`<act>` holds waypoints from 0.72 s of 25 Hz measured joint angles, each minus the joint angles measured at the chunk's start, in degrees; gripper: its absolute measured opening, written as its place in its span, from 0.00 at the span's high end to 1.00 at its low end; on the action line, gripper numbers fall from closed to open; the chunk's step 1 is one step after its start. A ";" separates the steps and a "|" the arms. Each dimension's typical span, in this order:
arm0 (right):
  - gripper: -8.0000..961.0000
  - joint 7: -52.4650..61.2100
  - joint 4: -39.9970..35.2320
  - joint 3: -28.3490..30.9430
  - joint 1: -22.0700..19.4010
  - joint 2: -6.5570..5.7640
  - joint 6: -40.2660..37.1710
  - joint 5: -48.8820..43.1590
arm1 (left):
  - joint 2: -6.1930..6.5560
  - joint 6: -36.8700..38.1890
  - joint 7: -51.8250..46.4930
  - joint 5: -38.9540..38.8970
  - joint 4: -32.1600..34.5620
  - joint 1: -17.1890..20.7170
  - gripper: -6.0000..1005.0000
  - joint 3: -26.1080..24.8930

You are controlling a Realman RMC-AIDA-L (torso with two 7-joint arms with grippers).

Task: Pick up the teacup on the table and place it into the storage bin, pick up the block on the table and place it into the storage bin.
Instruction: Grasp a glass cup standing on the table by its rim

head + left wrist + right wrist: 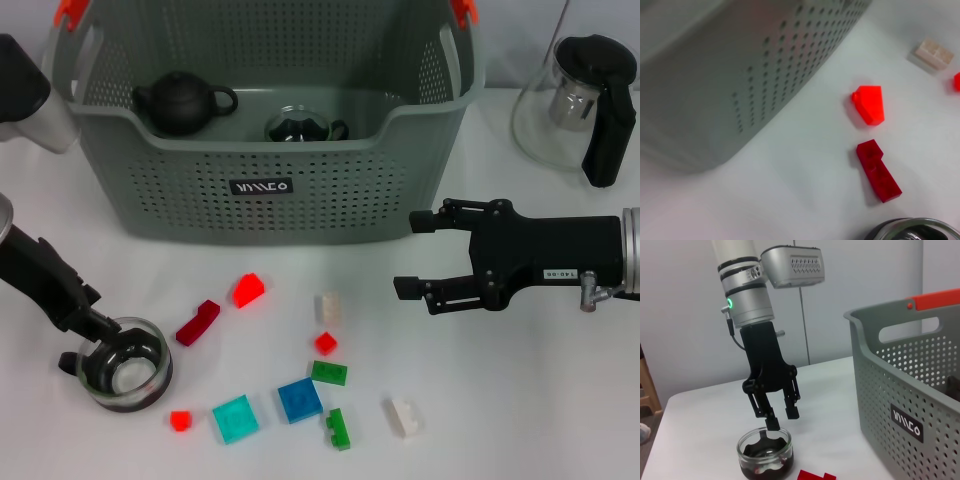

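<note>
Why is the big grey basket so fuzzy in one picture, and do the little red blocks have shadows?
In the left wrist view the storage bin sits very near the lens, so its wall looks soft and out of focus, while the bright red block and dark red block look sharper, each with a faint shadow beside it. In the head view the bin is crisp.

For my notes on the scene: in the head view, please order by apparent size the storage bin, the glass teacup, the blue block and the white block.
1. storage bin
2. glass teacup
3. blue block
4. white block, which looks much smaller than the blue one.
</note>
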 joint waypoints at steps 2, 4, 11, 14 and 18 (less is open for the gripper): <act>0.05 -0.12 0.01 0.00 0.00 0.00 0.12 0.00 | -0.01 -0.41 0.00 0.12 -0.44 -0.03 0.49 0.24; 0.05 -0.12 0.00 0.00 0.00 0.00 0.20 0.00 | -0.01 -1.00 -0.02 0.16 -1.12 -0.03 0.49 0.41; 0.05 0.05 -0.07 -0.02 0.51 0.00 0.48 0.04 | 0.04 -3.88 -0.23 0.26 -4.83 -0.19 0.49 1.68; 0.05 0.06 0.12 -0.19 0.72 0.00 0.73 0.04 | 0.05 -5.27 -0.82 0.29 -6.18 -0.19 0.49 2.85; 0.05 0.08 0.15 -0.26 0.82 0.00 0.75 0.02 | 0.06 -6.86 -1.45 0.30 -7.32 -0.19 0.49 3.63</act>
